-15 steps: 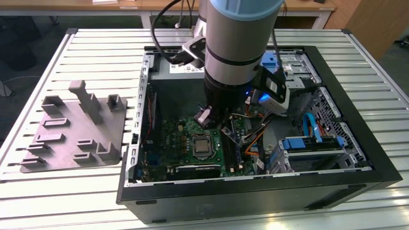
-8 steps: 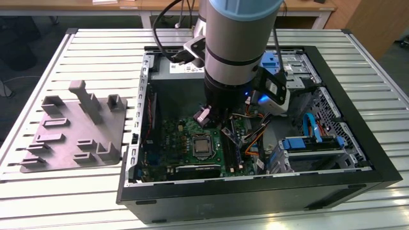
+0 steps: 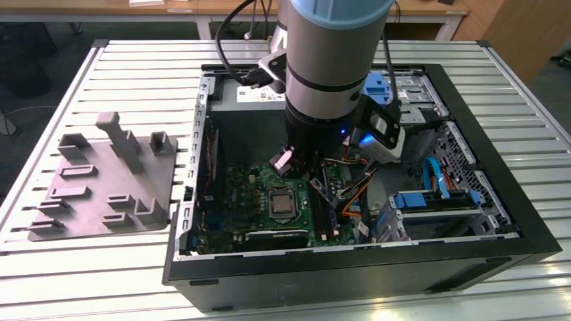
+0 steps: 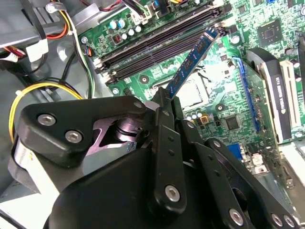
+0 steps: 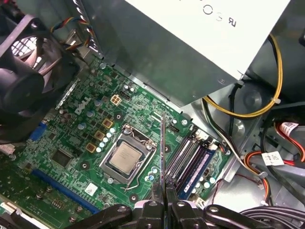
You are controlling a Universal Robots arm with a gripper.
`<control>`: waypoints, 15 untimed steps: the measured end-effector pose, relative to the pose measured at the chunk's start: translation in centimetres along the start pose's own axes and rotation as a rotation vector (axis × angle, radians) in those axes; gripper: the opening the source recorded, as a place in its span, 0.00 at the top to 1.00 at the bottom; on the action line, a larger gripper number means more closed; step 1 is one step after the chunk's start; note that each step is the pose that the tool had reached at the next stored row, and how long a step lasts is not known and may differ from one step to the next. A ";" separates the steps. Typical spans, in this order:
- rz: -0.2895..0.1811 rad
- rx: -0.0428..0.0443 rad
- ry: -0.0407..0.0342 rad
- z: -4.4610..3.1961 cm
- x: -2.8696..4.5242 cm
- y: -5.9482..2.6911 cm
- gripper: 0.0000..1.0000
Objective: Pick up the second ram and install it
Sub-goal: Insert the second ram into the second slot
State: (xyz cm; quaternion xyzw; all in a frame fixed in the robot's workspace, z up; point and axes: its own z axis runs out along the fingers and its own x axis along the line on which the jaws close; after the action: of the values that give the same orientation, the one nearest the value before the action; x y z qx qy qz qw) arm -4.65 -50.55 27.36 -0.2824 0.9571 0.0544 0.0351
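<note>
**Operator:** Where is the stick, and how is it held?

**Spotter:** From the exterior view's left: your grey plastic holder tray with upright posts point(image 3: 98, 194) rests on the slatted metal worktop point(image 3: 116, 67), well apart from the work. Inside the open black computer case point(image 3: 357, 257), the end effector point(image 5: 164, 202) hangs over the green motherboard point(image 3: 241, 187). Its fingers are closed flat on the second ram point(image 4: 190, 62), the long thin blue strip. They appear to grip it near one end. The rest juts free above the memory slots, beside the square metal CPU socket point(image 5: 126, 160).

**Operator:** What should worry me?

**Spotter:** With that much stick unsupported, I judge it could pivot or slip in your grip if its far corner touches anything. In the second wrist view it looks angled across the long black memory slots point(image 4: 162, 43), not lined up with them. Pressed like that, it could jam on a slot edge or seat at one end only. It is also close beside the socket, so a drop could strike the exposed chip. Further over, the loose yellow cable point(image 4: 40, 85) beside the board could snag your arm.
</note>
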 end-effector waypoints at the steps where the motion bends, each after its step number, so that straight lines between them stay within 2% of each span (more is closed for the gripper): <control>1: 0.005 0.0005 -0.0004 0.00 0.00 0.00 0.86; 15: 0.097 0.0095 -0.0082 0.06 0.01 -0.01 0.86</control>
State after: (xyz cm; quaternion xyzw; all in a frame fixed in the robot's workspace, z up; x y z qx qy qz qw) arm -4.65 -50.55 27.29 -0.2355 0.9697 0.0526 0.0377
